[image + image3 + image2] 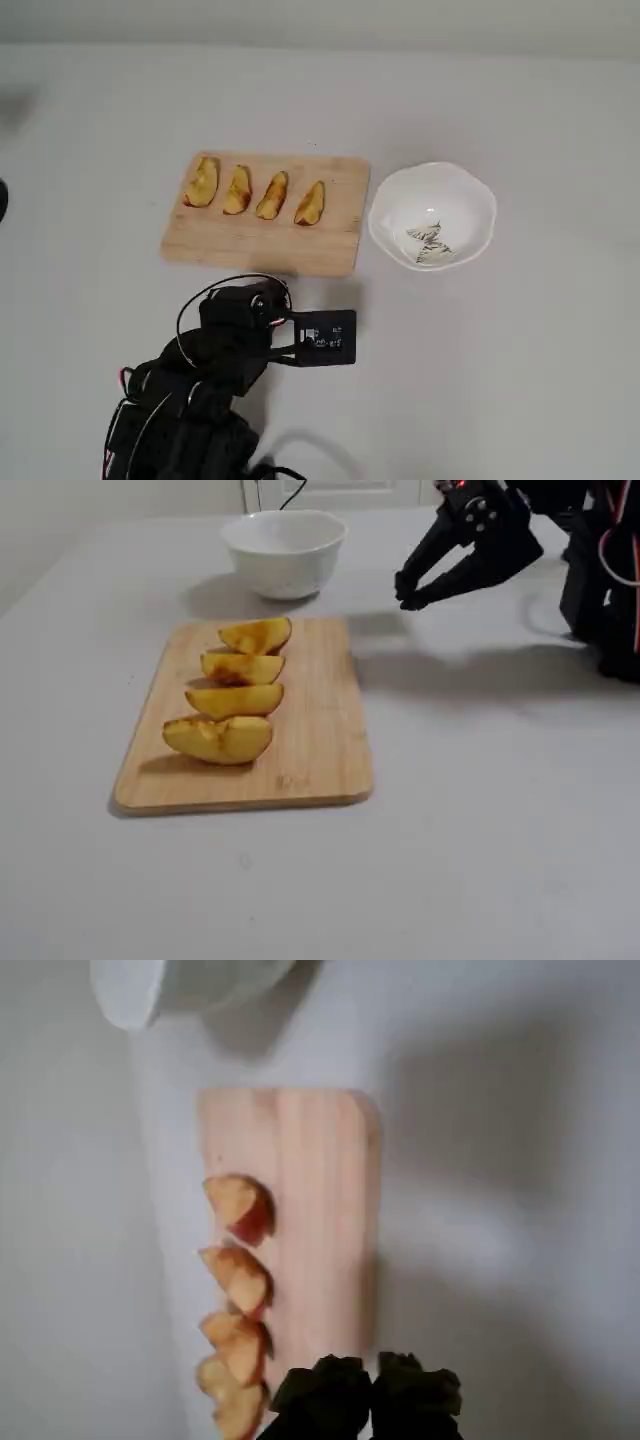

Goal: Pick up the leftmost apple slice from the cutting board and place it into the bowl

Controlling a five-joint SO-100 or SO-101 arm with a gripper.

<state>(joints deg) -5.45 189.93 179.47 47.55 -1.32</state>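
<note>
Nearest the wrist camera, the claw (371,1385) hangs clenched on nothing, its fingertips pressed together, above the desk (520,380) beside the cutting board's (330,250) long near edge. Outward, four slices line the board's far edge. The apple slice (202,182), broadest, lies at the end farthest from the bowl (482,208). It looks light, firm, moist and probably slippery; pinching across its thick middle seems safest.

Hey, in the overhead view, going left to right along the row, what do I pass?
The apple slice at the cutting board's left end → second slice → third slice → fourth slice → off the board, the bowl.
</note>
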